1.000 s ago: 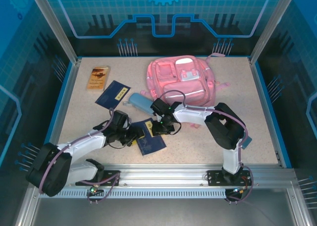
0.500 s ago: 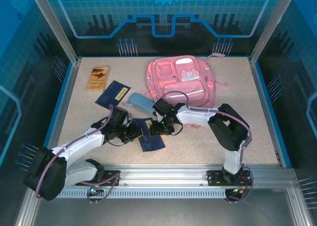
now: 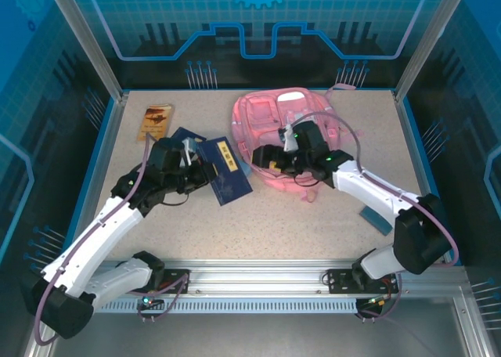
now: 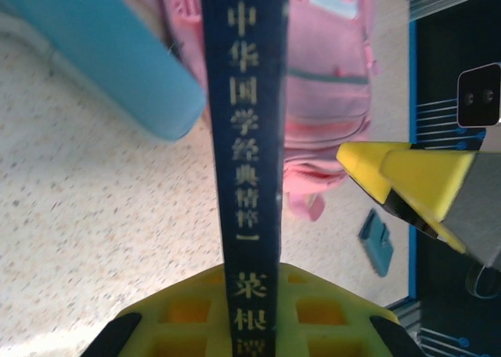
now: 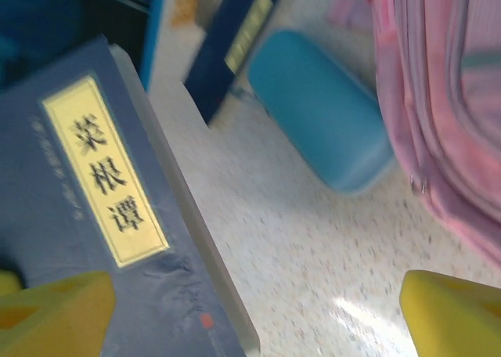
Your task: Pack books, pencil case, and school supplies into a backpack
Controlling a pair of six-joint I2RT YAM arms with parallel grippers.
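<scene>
My left gripper (image 3: 200, 170) is shut on the spine of a dark navy book (image 3: 228, 172), held off the table on edge; its lettered spine (image 4: 249, 138) runs up between the yellow fingers (image 4: 180, 314). My right gripper (image 3: 268, 160) stands open by the front-left of the pink backpack (image 3: 291, 126), and its jaws (image 5: 254, 318) hold nothing, with the held book (image 5: 94, 208) just beside the left finger. The light blue pencil case (image 5: 321, 110) lies on the table against the backpack (image 5: 454, 99). A second navy book (image 3: 181, 136) and a tan-orange book (image 3: 155, 122) lie at the back left.
A small teal item (image 3: 376, 217) lies on the table at the right, near the right arm's elbow. The speckled table (image 3: 313, 224) is walled by blue rails and glass panels at the back, left and right.
The left gripper shut on the navy book and carried it up and back from the near centre. The right gripper opened, let go of it and moved back toward the backpack.
</scene>
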